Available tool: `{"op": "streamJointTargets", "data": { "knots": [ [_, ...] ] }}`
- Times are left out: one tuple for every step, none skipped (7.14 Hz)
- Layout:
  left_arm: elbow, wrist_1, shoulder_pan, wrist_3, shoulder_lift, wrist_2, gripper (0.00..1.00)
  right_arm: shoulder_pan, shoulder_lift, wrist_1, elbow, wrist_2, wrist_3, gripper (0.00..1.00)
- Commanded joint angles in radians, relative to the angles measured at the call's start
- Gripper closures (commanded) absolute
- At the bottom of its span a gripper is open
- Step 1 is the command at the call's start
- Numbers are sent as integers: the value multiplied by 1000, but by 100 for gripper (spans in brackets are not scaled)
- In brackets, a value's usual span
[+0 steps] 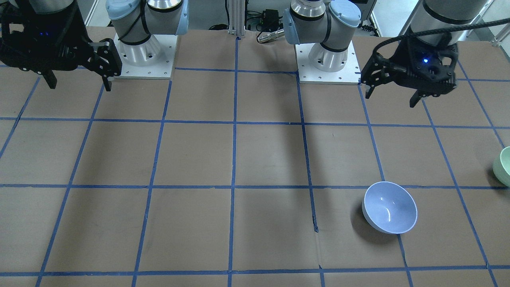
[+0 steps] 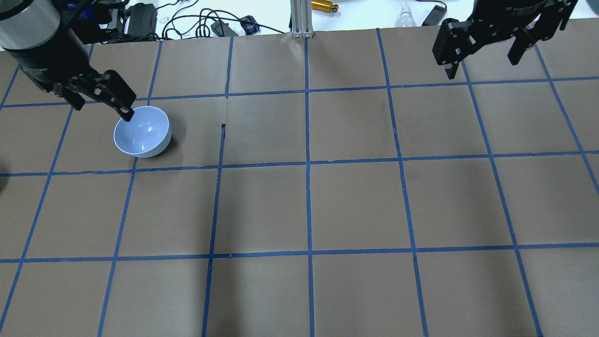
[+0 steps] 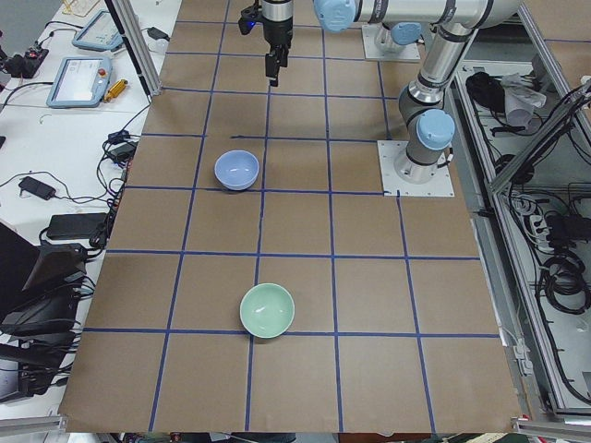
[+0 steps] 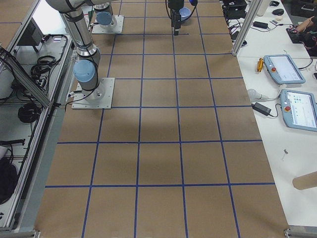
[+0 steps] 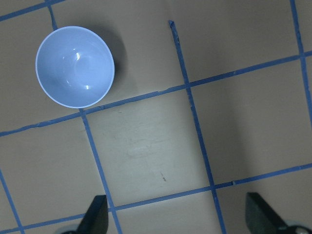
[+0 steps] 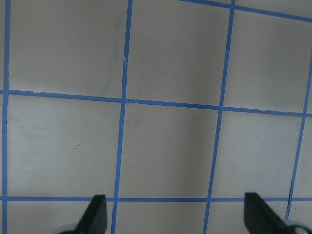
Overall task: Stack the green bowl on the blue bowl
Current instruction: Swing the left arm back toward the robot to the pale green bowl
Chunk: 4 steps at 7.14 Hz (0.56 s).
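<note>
The blue bowl [image 2: 142, 131] stands upright and empty on the table at the left; it also shows in the front view [image 1: 389, 207] and the left wrist view [image 5: 75, 67]. The green bowl [image 3: 267, 310] stands upright, apart from it, nearer the table's left end; the front view [image 1: 503, 166] shows only its edge, and the overhead view does not show it. My left gripper [image 2: 102, 111] hangs open and empty above the table, beside the blue bowl [image 1: 390, 99]. My right gripper [image 2: 482, 68] is open and empty, high over the far right [image 1: 79, 87].
Brown paper with a blue tape grid covers the table [image 2: 309, 206]. The two arm bases [image 1: 145, 59] [image 1: 326, 63] stand on the robot's side. Cables and devices [image 2: 187, 23] lie beyond the far edge. Teach pendants [image 4: 292, 84] lie on a side bench.
</note>
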Motion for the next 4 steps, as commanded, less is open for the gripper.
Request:
{"op": "streamJointTargets", "data": {
  "knots": [
    [-42, 3, 170, 228, -1, -15, 0, 0, 0, 0, 0, 0, 0, 0],
    [-57, 3, 232, 292, -1, -15, 0, 0, 0, 0, 0, 0, 0, 0],
    [-67, 5, 279, 402, -1, -12, 0, 0, 0, 0, 0, 0, 0, 0],
    [-67, 6, 359, 525, -5, -9, 0, 0, 0, 0, 0, 0, 0, 0]
  ]
}}
